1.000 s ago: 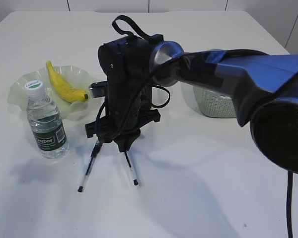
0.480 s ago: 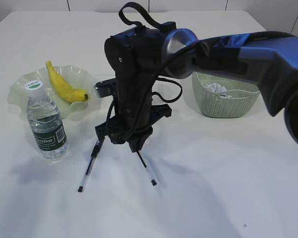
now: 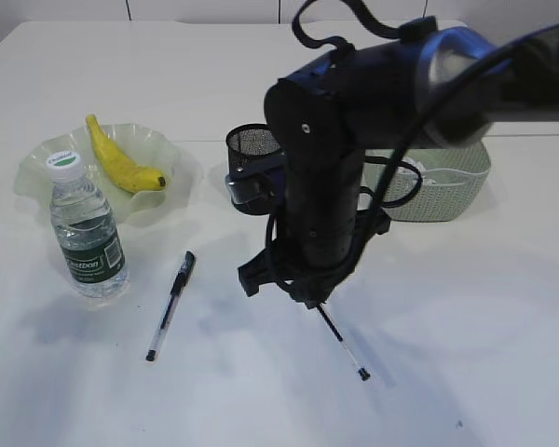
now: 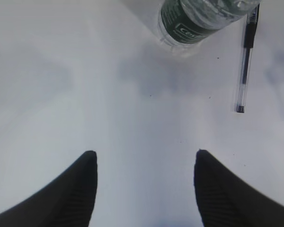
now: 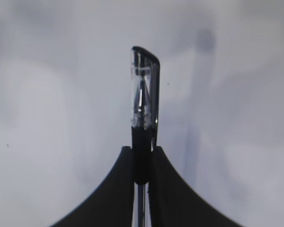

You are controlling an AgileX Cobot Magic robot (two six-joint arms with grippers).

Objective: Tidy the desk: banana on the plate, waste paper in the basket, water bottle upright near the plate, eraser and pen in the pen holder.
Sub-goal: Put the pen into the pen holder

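My right gripper (image 3: 311, 298) (image 5: 143, 150) is shut on a clear pen (image 3: 342, 341) (image 5: 144, 94) with a black cap, which hangs slanted below it just above the table. A second pen (image 3: 170, 303) (image 4: 244, 56) lies flat beside the upright water bottle (image 3: 86, 231) (image 4: 199, 16). The banana (image 3: 121, 164) rests on the pale green plate (image 3: 35, 166). The black mesh pen holder (image 3: 251, 143) stands behind the right arm. The left gripper (image 4: 145, 158) hovers open over bare table, short of the bottle. The eraser and the waste paper are out of view.
A green woven basket (image 3: 447, 186) stands at the right, partly hidden by the right arm. The white table stretches open toward the front and right.
The right arm has carried the held pen to the right, uncovering the pen holder. The second pen, bottle and banana have stayed put.
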